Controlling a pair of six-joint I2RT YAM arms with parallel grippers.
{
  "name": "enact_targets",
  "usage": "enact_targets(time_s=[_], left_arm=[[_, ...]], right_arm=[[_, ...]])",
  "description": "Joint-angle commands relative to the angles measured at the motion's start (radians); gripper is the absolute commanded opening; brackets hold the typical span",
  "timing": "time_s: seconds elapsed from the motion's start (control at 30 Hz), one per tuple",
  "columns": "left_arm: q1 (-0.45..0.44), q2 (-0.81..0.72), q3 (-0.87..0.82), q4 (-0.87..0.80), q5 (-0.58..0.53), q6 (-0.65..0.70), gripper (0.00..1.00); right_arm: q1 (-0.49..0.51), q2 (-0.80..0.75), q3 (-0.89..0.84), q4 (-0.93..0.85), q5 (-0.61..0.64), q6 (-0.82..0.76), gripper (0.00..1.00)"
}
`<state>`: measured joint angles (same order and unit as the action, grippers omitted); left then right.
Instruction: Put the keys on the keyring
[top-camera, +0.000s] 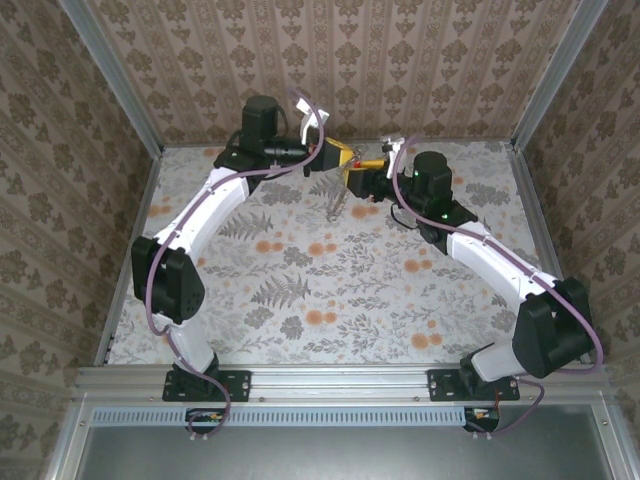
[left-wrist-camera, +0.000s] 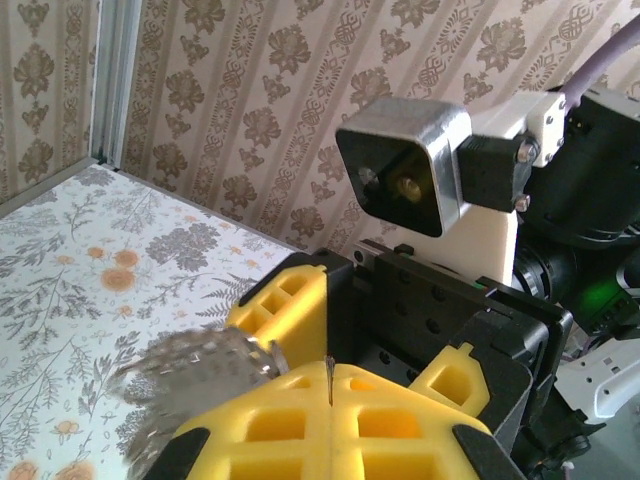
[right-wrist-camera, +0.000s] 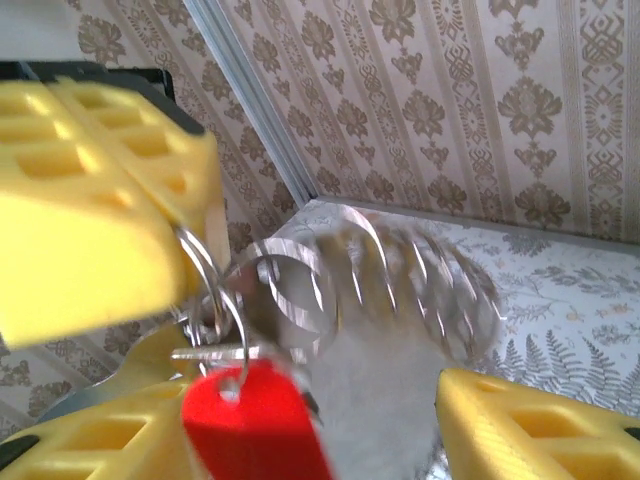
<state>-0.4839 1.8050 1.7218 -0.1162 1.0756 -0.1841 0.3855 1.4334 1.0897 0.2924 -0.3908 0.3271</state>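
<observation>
My left gripper (top-camera: 338, 156) and right gripper (top-camera: 358, 178) meet tip to tip above the back of the table. The left gripper (left-wrist-camera: 330, 378) is shut on a thin wire of the keyring (left-wrist-camera: 328, 382). In the right wrist view the keyring's (right-wrist-camera: 215, 285) rings hang from the left gripper's yellow fingers (right-wrist-camera: 100, 200). One ring passes through the hole of the red key (right-wrist-camera: 255, 420). A blurred silver coil (right-wrist-camera: 420, 280) dangles from the rings. The right gripper (right-wrist-camera: 310, 410) stands open, the red key and coil between its spread fingers. The keyring's tail (top-camera: 335, 205) hangs below the grippers.
The table carries a floral cloth (top-camera: 330, 290) with orange flowers and grey ferns. Patterned walls and aluminium posts (top-camera: 120, 80) close in the back and sides. The right wrist's camera housing (left-wrist-camera: 405, 185) sits close in front of the left gripper.
</observation>
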Motion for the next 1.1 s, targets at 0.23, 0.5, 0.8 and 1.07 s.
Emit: enact_targets(time_s=[0.23, 0.5, 0.8, 1.07], left_arm=[[-0.005, -0.06, -0.008, 0.043, -0.008, -0.008, 0.0], [-0.005, -0.069, -0.014, 0.057, -0.035, -0.016, 0.0], [-0.006, -0.077, -0.02, 0.068, -0.043, -0.025, 0.0], [-0.007, -0.088, -0.035, 0.087, -0.06, -0.033, 0.0]], right_arm=[[0.007, 0.006, 0.036, 0.021, 0.018, -0.043, 0.43], [0.007, -0.02, -0.006, 0.005, -0.018, -0.042, 0.42], [0.006, -0.027, -0.012, 0.0, -0.059, -0.039, 0.17], [0.007, -0.033, -0.007, -0.011, -0.106, -0.037, 0.0]])
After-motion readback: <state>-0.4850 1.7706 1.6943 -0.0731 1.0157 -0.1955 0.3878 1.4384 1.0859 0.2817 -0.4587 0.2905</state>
